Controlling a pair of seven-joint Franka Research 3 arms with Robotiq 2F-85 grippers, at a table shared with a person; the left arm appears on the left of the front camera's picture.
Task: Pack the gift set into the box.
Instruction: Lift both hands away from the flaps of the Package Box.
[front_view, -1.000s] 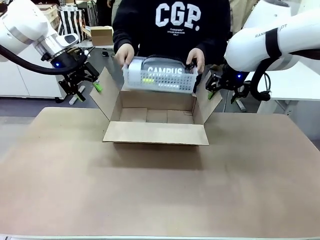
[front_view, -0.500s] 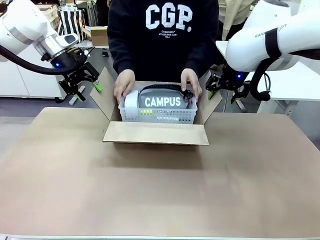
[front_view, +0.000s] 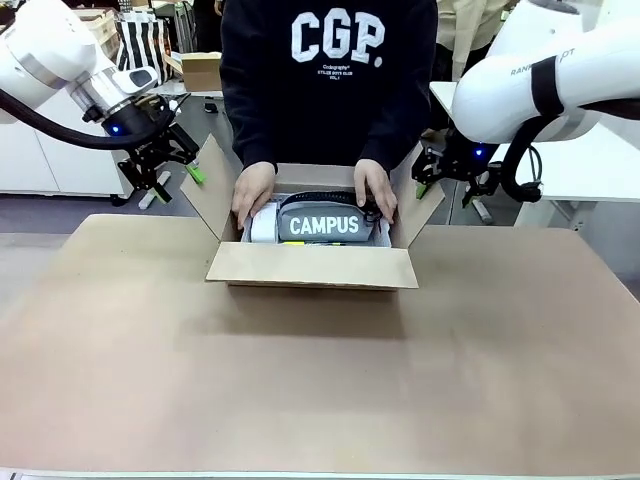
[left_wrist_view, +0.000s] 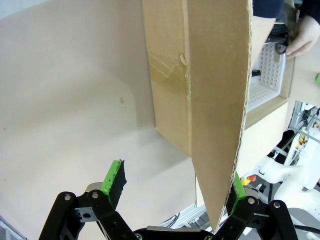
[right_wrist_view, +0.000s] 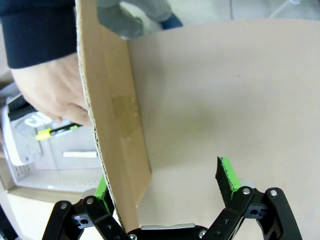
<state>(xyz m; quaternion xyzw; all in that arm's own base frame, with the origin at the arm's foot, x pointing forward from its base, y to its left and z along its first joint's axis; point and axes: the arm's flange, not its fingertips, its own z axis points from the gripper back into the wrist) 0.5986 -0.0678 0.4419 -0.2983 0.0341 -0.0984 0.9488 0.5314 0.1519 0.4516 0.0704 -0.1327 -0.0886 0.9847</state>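
The box (front_view: 310, 266) stands open at the table's far middle. The gift set (front_view: 322, 226), a white perforated basket with a grey "CAMPUS" pouch and a white roll, sits low inside it, with the person's hands (front_view: 252, 190) on both ends. My left gripper (front_view: 166, 170) is open and straddles the box's left flap (left_wrist_view: 200, 75), whose edge lies beside one green pad (left_wrist_view: 237, 192). My right gripper (front_view: 430, 176) is open too, straddling the right flap (right_wrist_view: 120, 125), which hides most of one pad. The basket (right_wrist_view: 30, 155) and a hand (right_wrist_view: 50, 95) show past that flap.
The brown table top (front_view: 300, 380) stretches wide in front of the box. Behind the person stand a small cardboard box (front_view: 203, 70) and a striped bag (front_view: 140, 45). A white table (front_view: 590, 160) lies at the far right.
The person has lowered the basket from above the box down into it, hands following. Both arms and the flaps have stayed where they were.
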